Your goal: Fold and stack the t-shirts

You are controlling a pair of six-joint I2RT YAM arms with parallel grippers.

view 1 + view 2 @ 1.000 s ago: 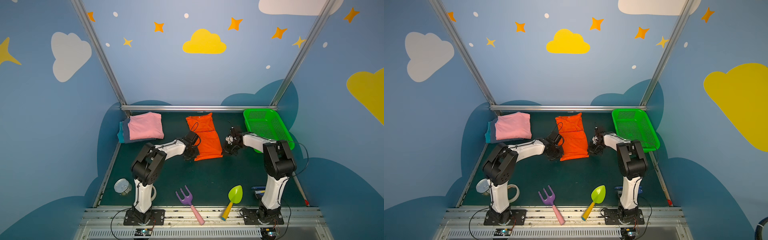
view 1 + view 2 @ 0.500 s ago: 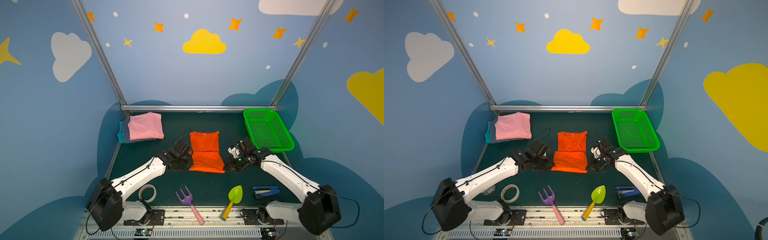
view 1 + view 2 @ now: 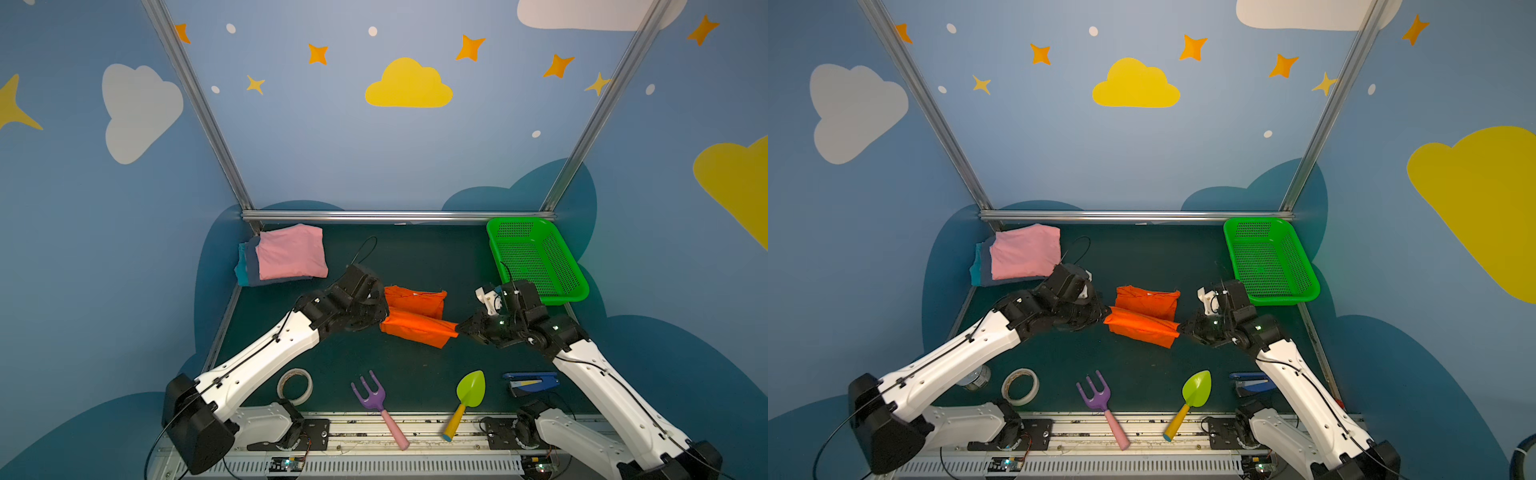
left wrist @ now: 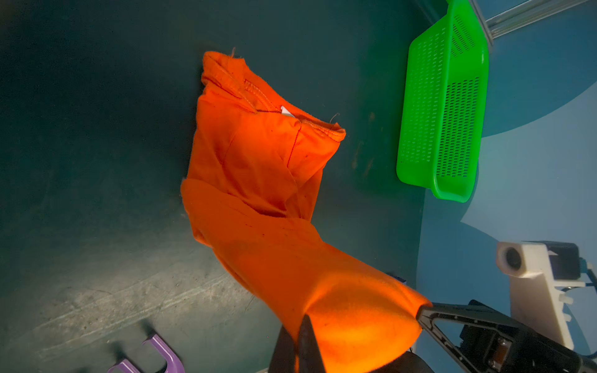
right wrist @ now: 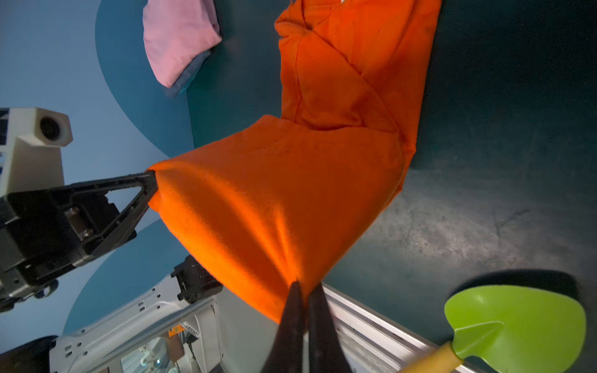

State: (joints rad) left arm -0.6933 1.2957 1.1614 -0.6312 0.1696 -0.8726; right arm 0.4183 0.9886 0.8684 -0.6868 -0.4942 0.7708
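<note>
Orange shirt in mid-fold at the middle of the counter, between the two arms. Within the last second the shirt, which first lay flat and lengthwise toward the back rail, has been drawn toward the front and shortened. Its near edge now hangs raised off the counter, stretched as a taut band between the left jaws and the right jaws. Each pair is clamped tight on one end of that edge, as both wrist views confirm. The collar half rests on the counter behind the raised band. Reading: the crosswise fold is under way, and the held edge will probably be carried back over the collar half; the shirt is not yet a rectangle and not yet on the pile. The pile sits at the back left corner, well apart from the orange shirt: pink shirt on top, grey-blue shirt beneath it, teal shirt showing only as an edge at the bottom. Materials: the orange cloth is soft, matte and slightly fuzzy, and it creases where the jaws pinch it. The collar is stitched, with a small white label and loose threads at the seams. The piled shirts are smooth rectangles with rounded folded edges. The basket, rigid green perforated plastic, stands empty at the back right. The counter is a dark green mat, scuffed pale toward the front.
</note>
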